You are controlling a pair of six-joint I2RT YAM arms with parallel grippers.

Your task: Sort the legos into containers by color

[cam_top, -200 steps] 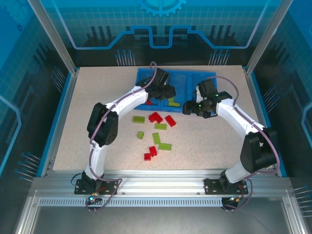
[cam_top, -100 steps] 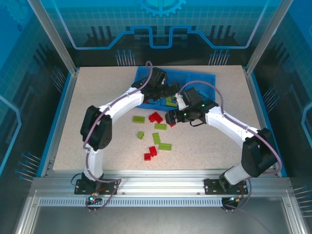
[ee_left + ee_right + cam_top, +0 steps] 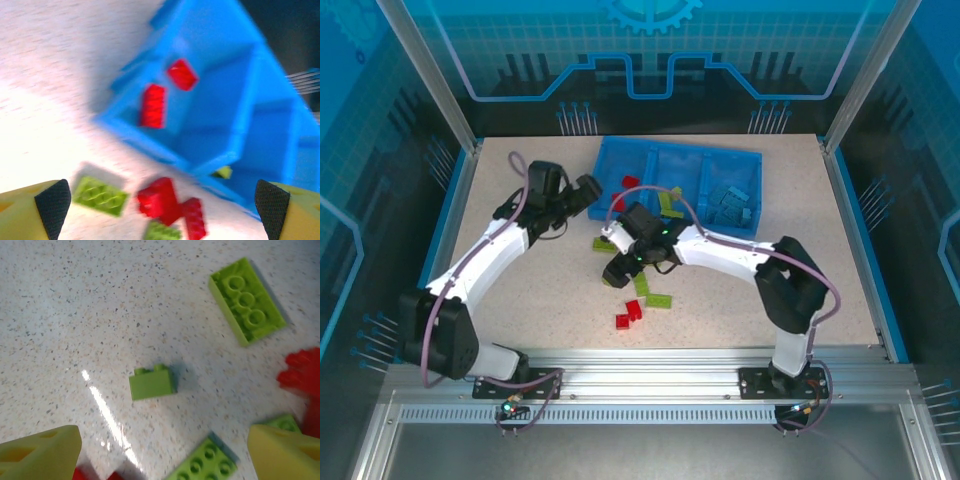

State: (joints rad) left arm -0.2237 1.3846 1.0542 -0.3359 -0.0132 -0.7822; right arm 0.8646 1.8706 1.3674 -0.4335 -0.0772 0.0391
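The blue tray [image 3: 750,168] lies at the back with its three containers side by side. Two red legos [image 3: 154,105] rest in the left one, green legos [image 3: 670,205] in the middle one, light blue legos [image 3: 730,205] in the right one. My left gripper [image 3: 590,190] hovers open just left of the tray with nothing between its pads [image 3: 52,202]. In front of the tray lie loose green [image 3: 604,243] and red legos [image 3: 628,315]. Over them my right gripper [image 3: 617,272] stands open, a small green lego [image 3: 152,381] on the table ahead of its fingers [image 3: 285,450].
In the right wrist view a long green brick [image 3: 246,300] lies at the upper right, another green brick [image 3: 205,465] near the bottom and a red one [image 3: 302,375] at the right edge. A raised blue rim [image 3: 448,215] borders the table.
My left gripper opened and drew back left from over the tray's middle compartment. My right arm swung left from the tray down over the loose bricks.
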